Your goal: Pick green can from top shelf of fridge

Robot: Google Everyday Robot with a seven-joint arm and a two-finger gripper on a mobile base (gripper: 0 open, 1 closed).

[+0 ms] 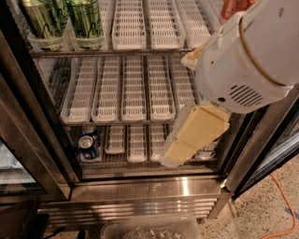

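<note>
Two green cans [44,18] [86,18] stand side by side in the left lanes of the top shelf [117,52] of the fridge [140,186]; their lids are cut off by the top of the view. My gripper [187,140], cream coloured, hangs below the big white arm housing [247,60] in front of the fridge's right half. It is level with the lower racks, well to the right of and below the green cans, and nothing shows in it.
A red can [231,7] peeks out behind the arm at the top right. A blue can [88,144] sits bottom left, another drink [205,151] partly behind the gripper. Dark door frames flank the opening. A clear bin [149,231] and an orange cable [285,205] lie on the floor.
</note>
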